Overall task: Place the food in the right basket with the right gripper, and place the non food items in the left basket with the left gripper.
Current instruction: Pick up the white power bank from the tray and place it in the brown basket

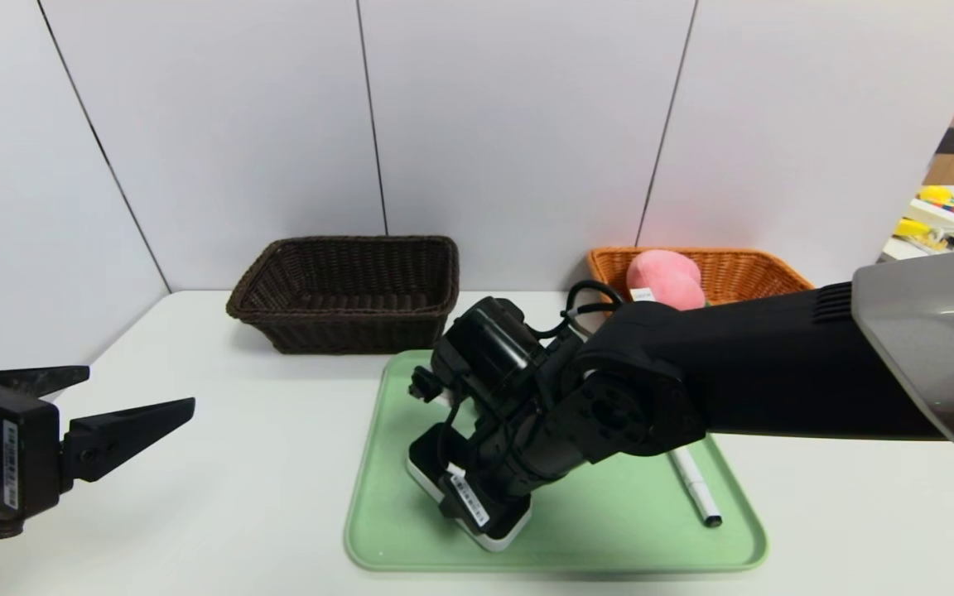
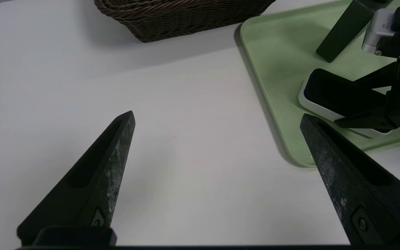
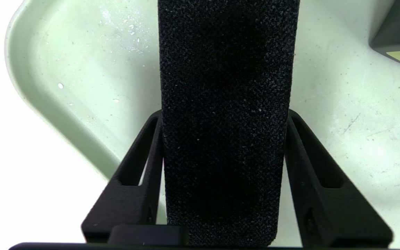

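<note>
Looking from the head: the peach [image 1: 664, 278] already lies in the right basket [image 1: 763, 271]; the left basket [image 1: 344, 291] holds nothing visible, and the marker pen [image 1: 695, 487] waits on the tray [image 1: 609, 538]. Left wrist: left gripper [image 2: 217, 119] fingers apart above the worktop [image 2: 186, 156]. Right wrist: right gripper [image 3: 222, 116] fingers clamped on the eraser [image 3: 224, 104], a non-food item.

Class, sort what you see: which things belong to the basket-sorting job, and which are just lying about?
Job: plush peach, in the orange basket; dark brown basket; eraser, clasped by the right gripper; marker pen; dark box; left gripper, open, parked.
Lying about: green tray; shelf clutter.
</note>
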